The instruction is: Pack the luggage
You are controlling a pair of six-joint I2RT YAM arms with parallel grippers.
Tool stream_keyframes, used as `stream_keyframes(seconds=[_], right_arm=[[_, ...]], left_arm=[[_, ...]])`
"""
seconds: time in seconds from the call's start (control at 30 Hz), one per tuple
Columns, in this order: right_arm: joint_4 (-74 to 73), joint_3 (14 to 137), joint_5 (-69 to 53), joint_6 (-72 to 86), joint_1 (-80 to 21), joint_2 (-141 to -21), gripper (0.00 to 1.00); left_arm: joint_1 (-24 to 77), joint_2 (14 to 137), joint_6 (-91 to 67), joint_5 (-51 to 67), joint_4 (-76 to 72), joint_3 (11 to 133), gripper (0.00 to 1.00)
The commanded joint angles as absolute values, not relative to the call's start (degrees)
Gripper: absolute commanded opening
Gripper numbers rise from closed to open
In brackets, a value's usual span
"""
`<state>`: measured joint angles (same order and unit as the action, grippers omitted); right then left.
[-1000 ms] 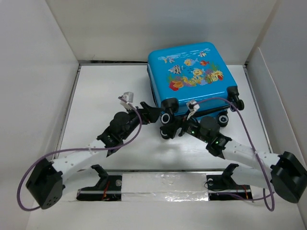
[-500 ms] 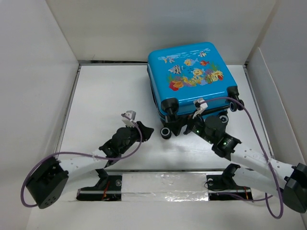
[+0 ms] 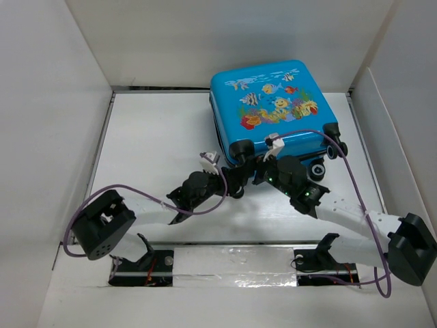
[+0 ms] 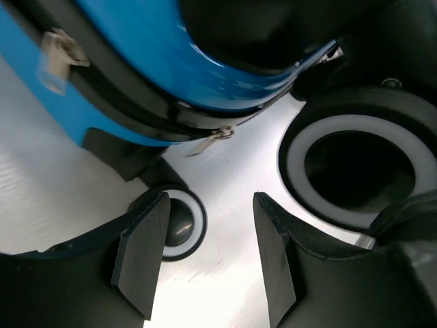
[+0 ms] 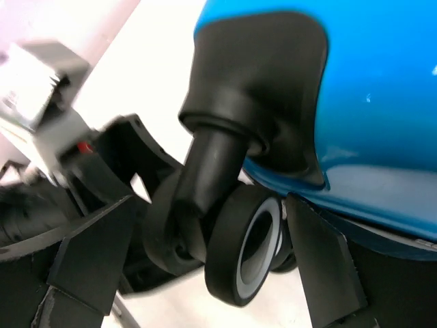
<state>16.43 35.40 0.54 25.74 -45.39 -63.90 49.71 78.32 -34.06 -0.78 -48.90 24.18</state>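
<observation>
Right hand [image 5: 208, 212] spread wide around a caster wheel [image 5: 249, 253], not gripping, left hand [image 4: 210, 225] half open, empty, closed suitcase [image 3: 273, 109] flat, fish print up, wheels toward the arms, long axis near-to-far, far right of the surface [image 3: 150, 137]

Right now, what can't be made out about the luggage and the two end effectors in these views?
Luggage contents: shell closed in every view.
Top view: left end effector fingertips, lost among the black caster and the right gripper.
Left wrist view: one zipper pull, blurred; big wheel, cut by the right edge.
Right wrist view: whether the right end effector touches the caster wheel; too blurred.
</observation>
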Motion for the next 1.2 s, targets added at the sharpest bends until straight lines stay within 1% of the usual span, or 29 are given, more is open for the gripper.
stream_keyframes(seconds=[0.0,0.17,0.3,0.4,0.43,0.57,0.67,0.83,0.93,0.97,1.17], right_arm=[[19.2,38.2,1.4,25.8,-45.8,-63.8,0.94],[20.3,38.2,0.7,26.6,-45.8,-63.5,0.87],[19.2,39.0,0.4,26.6,-45.8,-64.4,0.86],[19.0,38.9,0.4,26.6,-45.8,-64.5,0.86],[19.3,38.5,-1.2,26.8,-45.8,-64.5,0.86],[20.5,37.7,-1.8,27.3,-45.8,-64.2,0.86],[20.7,37.3,-2.1,27.7,-45.8,-64.5,0.82],[21.6,36.7,-2.2,28.6,-45.8,-65.2,0.82],[21.7,36.7,-2.6,28.7,-45.8,-65.5,0.82],[21.8,36.6,-2.6,28.8,-45.8,-65.7,0.82],[22.8,35.4,-2.5,29.4,-45.8,-65.3,0.81]], left_arm=[[52.8,81.2,-31.2,-4.1,-53.9,28.6,0.49],[54.7,85.4,-31.8,-13.4,-54.2,30.2,0.50],[54.7,87.9,-31.3,-18.8,-57.5,30.5,0.50],[55.3,88.9,-30.6,-19.2,-61.9,30.0,0.50],[55.3,89.0,-30.4,-19.6,-63.3,29.9,0.50],[55.8,89.9,-29.4,-21.0,-64.9,31.2,0.47],[56.3,89.8,-29.3,-21.2,-66.2,31.4,0.44],[56.9,89.8,-29.4,-21.1,-67.8,31.5,0.42],[56.9,90.2,-30.0,-21.0,-68.7,31.6,0.38],[56.9,90.3,-30.4,-20.6,-69.2,31.5,0.35],[58.8,90.3,-30.1,-20.8,-71.8,31.1,0.34]])
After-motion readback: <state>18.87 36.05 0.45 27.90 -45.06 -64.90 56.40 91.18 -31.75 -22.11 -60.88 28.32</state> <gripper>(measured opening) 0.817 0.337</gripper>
